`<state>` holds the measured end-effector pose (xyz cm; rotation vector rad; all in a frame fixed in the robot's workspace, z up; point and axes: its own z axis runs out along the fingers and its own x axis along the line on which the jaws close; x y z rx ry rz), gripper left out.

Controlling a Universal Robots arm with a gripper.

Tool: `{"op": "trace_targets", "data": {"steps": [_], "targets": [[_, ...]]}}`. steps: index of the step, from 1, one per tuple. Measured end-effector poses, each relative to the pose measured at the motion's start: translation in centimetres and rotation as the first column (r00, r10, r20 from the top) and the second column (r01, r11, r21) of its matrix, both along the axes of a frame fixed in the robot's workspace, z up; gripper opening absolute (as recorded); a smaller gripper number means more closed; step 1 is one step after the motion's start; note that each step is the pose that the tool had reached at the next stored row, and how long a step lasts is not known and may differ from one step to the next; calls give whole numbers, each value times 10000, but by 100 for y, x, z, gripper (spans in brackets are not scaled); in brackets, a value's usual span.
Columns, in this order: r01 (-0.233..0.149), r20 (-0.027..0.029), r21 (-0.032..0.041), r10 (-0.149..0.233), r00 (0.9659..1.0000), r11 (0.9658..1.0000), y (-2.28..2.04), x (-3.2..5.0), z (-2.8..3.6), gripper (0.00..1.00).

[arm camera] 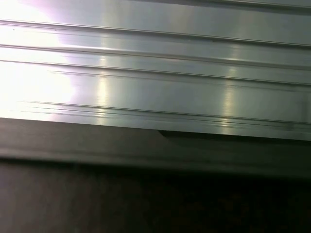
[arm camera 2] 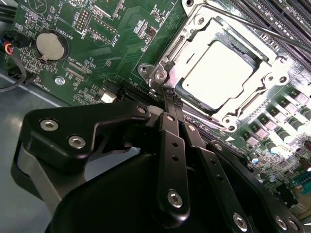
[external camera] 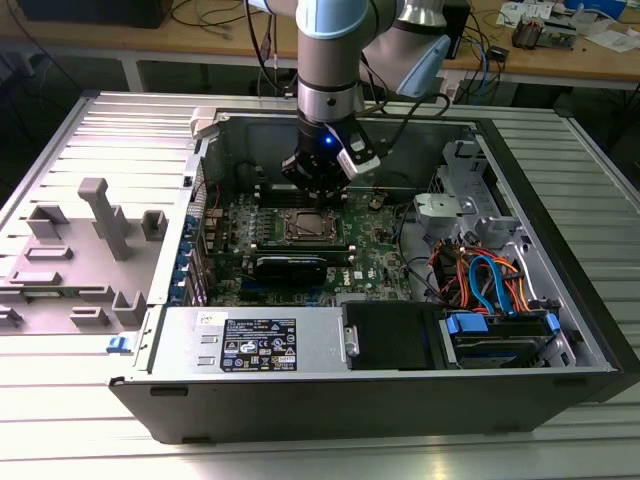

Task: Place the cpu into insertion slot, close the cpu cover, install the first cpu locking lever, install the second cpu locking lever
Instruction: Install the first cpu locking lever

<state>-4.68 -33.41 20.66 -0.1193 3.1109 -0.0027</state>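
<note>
here the black two-fingered gripper (arm camera 2: 170, 99) hangs from the grey robot arm (external camera: 328, 60) inside the open dark computer case (external camera: 560, 380), low over the green motherboard (external camera: 375, 240) and just beside the socket. in the second wrist view its slim black fingers (arm camera 2: 174, 145) lie pressed together with no gap between them, and their tips meet at the corner of the socket frame, close by a silver screw; whether they touch the metal there cannot be told. nothing is held between them.

the small flat square cpu with its silvery-grey metal top (arm camera 2: 218, 73) sits in the square insertion slot with the silver metal rim (arm camera 2: 192, 111), lying flat and level. the thin silver metal cpu cover with a square window (arm camera 2: 269, 73) is down over it, framing the chip's edges so that the bright top shows through the window. a thin metal lever rod (arm camera 2: 252, 26) runs along the far side of the frame, next to the long black memory slots (arm camera 2: 277, 14).

the round silver coin battery (arm camera 2: 51, 44) rests on the board well apart from the socket. in the exterior view the socket (external camera: 308, 226) lies just below the gripper, and orange and blue cables (external camera: 480, 275) bunch toward the exterior view's right. the first wrist view looks onto a ribbed aluminium surface (arm camera: 155, 73).
</note>
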Motion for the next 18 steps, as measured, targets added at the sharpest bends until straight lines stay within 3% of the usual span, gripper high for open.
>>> {"op": "trace_targets", "data": {"steps": [18], "targets": [[-1, -2, -13, 1, 10000, 10000, -1, 0, 8, 11]]}}
